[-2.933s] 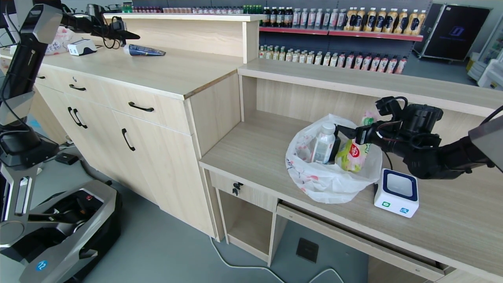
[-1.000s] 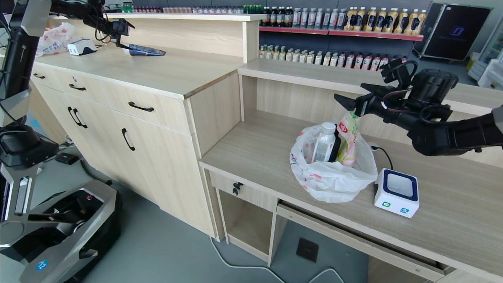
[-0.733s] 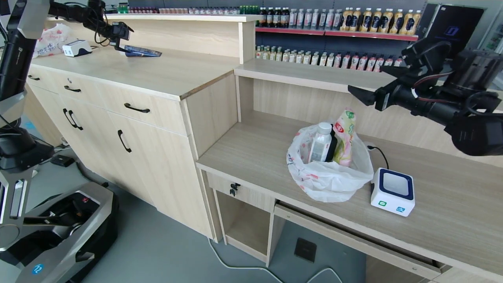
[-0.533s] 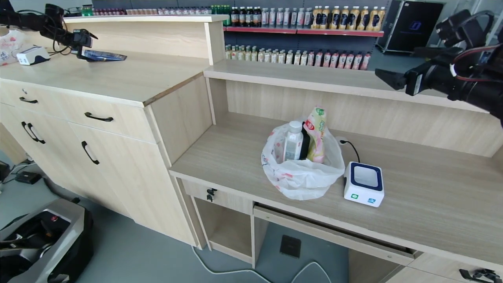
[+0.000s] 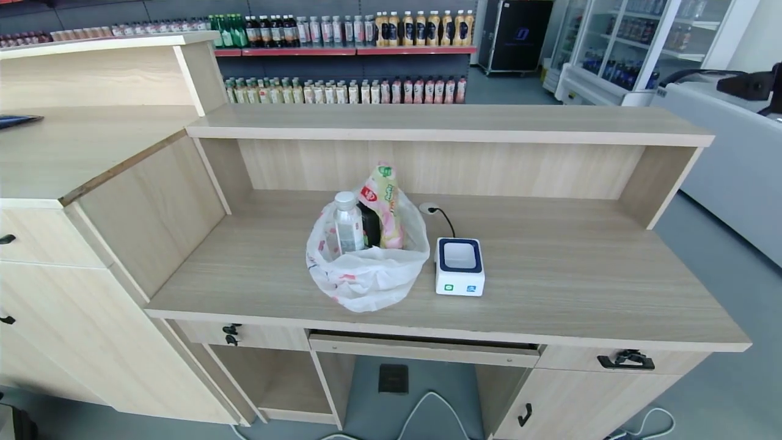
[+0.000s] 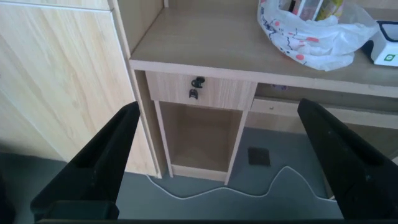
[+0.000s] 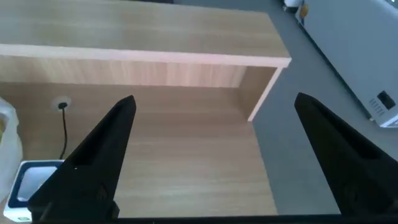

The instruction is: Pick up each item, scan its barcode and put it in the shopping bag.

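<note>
While upright — bottle [image 5: 349, 225] in shopping bag [image 5: 365, 278].

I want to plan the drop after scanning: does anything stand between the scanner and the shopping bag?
Nothing visible does. The scanner sits right beside the shopping bag on the counter, with nothing between them. The bag's mouth is open upward, though a bottle and a snack pouch already stand inside it.

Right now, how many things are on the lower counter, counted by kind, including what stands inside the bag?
Plastic bag: 1
Clear bottle, in the bag: 1
Snack pouch, in the bag: 1
Dark item between bottle and pouch, kind unclear: 1
Scanner, beside the bag: 1
Total: 5
</note>
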Motion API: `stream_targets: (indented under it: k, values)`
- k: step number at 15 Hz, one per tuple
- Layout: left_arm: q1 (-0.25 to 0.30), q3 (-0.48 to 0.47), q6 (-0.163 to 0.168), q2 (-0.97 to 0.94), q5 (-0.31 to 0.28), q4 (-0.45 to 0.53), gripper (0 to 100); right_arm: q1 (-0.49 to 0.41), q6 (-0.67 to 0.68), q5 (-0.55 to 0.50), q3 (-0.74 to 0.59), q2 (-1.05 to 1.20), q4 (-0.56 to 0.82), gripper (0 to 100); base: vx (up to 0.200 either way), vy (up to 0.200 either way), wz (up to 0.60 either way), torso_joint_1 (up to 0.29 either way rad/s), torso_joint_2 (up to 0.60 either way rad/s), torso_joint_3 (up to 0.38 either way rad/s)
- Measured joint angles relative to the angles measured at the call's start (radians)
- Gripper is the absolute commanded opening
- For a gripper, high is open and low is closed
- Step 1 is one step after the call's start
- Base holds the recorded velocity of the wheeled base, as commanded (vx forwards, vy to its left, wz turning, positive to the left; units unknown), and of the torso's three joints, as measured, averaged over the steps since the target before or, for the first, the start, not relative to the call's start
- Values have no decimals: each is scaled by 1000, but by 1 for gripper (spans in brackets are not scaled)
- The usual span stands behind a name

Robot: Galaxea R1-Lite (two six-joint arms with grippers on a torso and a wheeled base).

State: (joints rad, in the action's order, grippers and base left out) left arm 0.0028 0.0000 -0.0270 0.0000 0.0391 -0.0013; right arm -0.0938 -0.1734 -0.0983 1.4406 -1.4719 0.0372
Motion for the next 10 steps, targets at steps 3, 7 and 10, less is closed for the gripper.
stream_targets:
  k: [3, 7, 10]
  values:
    - [0, 0, 0, 0, 0, 0, 100, -74, 13, -10, -341, 149, -82, 100, 0, 0, 0, 0, 0, 0]
    - [-1, 0, 0, 0, 0, 0, 100, -121, 16, -8, -825, 494, -162, 100, 0, 0, 0, 0, 0, 0]
    - [0, 0, 0, 0, 0, 0, 100, -125, 36, 11, -1147, 746, -197, 100, 0, 0, 0, 0, 0, 0]
